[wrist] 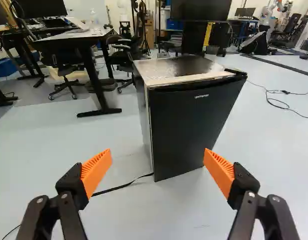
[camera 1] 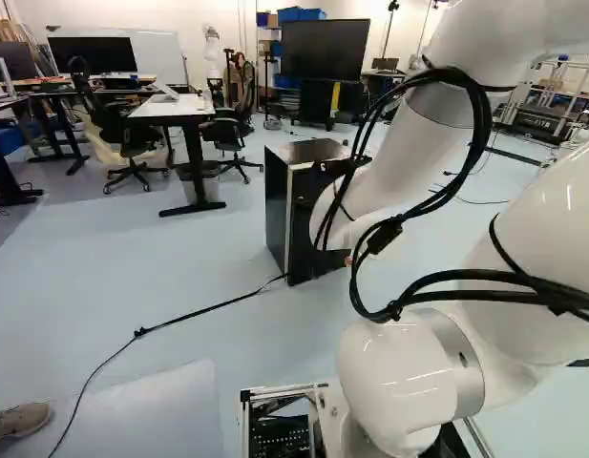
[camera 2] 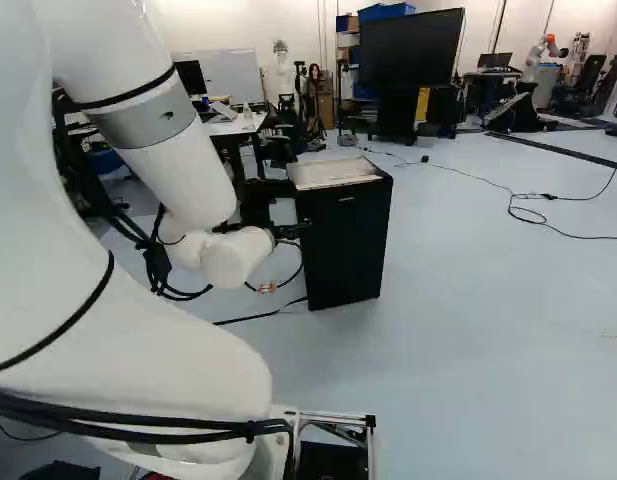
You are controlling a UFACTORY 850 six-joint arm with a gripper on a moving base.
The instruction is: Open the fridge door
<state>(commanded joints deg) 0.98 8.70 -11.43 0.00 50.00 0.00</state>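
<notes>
The floor [camera 1: 179, 258] spreads widest, filling the lower left of the left base view, and it bears the fridge directly—so I must work low rather than at desk height. My arm [camera 1: 418, 382] takes up the right of that view, stretched ahead from the base, I judge, to bring my wrist level with the fridge front. Behind the fridge, at the upper left, a desk [camera 1: 170, 107] stands out of the way of my reach.

The fridge [camera 2: 343, 240] is upright just above the middle of the right base view, its front partly turned towards my base. Its door [wrist: 196, 125] looks closed, flush with the cabinet; I see no jutting handle and cannot tell the hinge side. I expect to need an exposed edge to pull on.

My pincer [wrist: 157, 160] is wide apart and clamped on nothing, facing the fridge from short of it. That spread leaves room to bring one of the orange pads [wrist: 96, 170] to an edge—though a smooth front might let it slip.

Smallest, a black cord [wrist: 125, 186] lies on the floor beside the fridge's foot; I should avoid snagging it.
</notes>
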